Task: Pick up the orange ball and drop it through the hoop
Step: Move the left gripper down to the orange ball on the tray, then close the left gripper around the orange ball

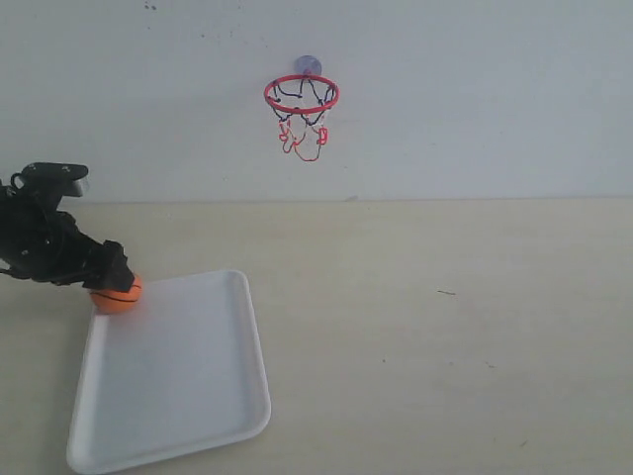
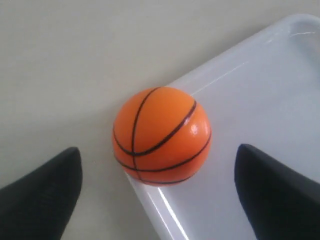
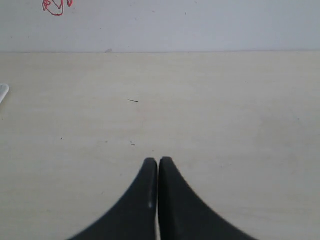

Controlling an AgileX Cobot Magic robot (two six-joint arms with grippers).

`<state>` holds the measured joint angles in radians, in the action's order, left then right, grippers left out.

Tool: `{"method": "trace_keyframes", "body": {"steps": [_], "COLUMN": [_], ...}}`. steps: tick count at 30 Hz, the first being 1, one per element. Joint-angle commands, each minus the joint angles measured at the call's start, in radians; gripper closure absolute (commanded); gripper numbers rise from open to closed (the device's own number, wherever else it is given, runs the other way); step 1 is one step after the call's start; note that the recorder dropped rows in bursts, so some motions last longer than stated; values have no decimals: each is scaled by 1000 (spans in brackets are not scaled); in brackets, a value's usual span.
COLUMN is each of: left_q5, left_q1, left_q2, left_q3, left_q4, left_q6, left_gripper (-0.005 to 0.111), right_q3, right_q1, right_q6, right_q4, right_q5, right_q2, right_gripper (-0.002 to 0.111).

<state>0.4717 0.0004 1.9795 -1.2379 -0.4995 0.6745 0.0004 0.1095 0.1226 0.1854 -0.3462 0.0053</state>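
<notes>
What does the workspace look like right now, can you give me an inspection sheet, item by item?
Surface: pale table with a white tray on its left part.
Job's things: orange ball at the tray's far left corner; hoop on the wall, empty.
Clutter: one small dark mark on the table.
Claws: left claw open, fingers either side of the ball, not touching; right claw shut, holding nothing.
Cables: nothing seen.
Surroundings: plain white wall.
</notes>
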Motion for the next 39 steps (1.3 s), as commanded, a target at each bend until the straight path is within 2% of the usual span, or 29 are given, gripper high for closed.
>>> {"method": "trace_keyframes", "body": {"steps": [1,6,23,29,30,37,39], "left_q5": [-21,-57,-60,-44,-34,10,13], "left_q1": [-1,-1,-1,-1,-1,-1,-1], "left_q2": [19,19,68,68,68,68,68], "left_q3": [-8,-8,-21,-56,-61,-72,-72], "left_q4": [-104,-112,-114,-179,-185,-185,-185], "left_q6": [0,8,10,10,10,10,10], "left_gripper": [29,29,29,31,34,83,91], "right_q3": [0,0,0,0,0,0,0], "right_q1": [2,2,2,2,2,2,2], "right_q6": [7,7,7,7,7,7,7], "right_q4": [-8,-8,-8,-8,-8,-8,-8], "right_q5": [10,10,10,10,10,10,10], "right_q2": [-5,-5,-5,-5,-5,-5,-5], "right_gripper": [109,109,109,109,109,109,109]}}
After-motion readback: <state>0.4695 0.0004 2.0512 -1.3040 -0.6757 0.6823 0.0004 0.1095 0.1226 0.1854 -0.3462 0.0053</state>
